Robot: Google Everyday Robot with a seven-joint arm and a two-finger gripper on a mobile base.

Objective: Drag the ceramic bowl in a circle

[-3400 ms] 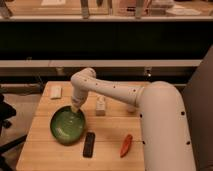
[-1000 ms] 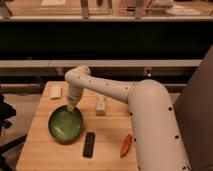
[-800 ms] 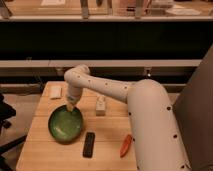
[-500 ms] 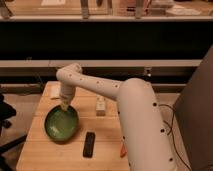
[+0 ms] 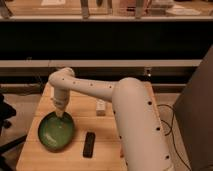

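I am holding the gripper (image 5: 60, 114) at the far rim of the bowl (image 5: 56, 133), which is sitting near the table's (image 5: 31, 159) left edge in view. I cannot tell whether the closed gripper is clamped on the rim. I am planning a slow, shallow arc with steady downward contact, steering the bowl clear of that edge and of the black bar (image 5: 89, 144) just beside it.

Glossy bowl (image 5: 52, 136) — smooth hand (image 5: 60, 113) at rim

Wooden table (image 5: 82, 112), dark shelving (image 5: 100, 40) behind, pale floor (image 5: 25, 100)
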